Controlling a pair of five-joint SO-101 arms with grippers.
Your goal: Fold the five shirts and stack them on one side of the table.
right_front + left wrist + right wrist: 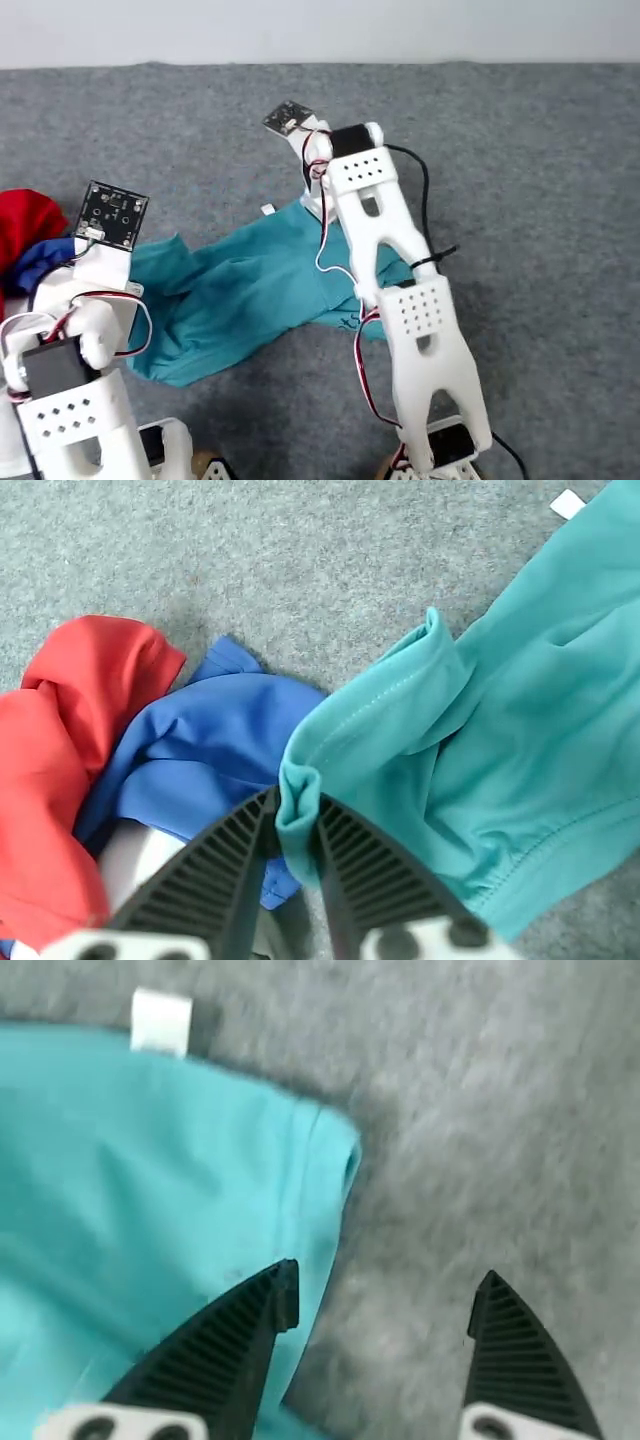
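Teal shirt lies diagonally across the bench, left end effector clamped on one corner. Right end effector hangs wide open and empty right over the opposite hem, so that's the nearer arm there.

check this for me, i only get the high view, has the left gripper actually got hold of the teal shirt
Observer: Yes. The left gripper is shut on a bunched fold at the edge of the teal shirt.
Operator: ok and the right one, open or shut
Observer: The right gripper is open and holds nothing. It sits across the shirt's edge, one side over the cloth and the other over the grey table.
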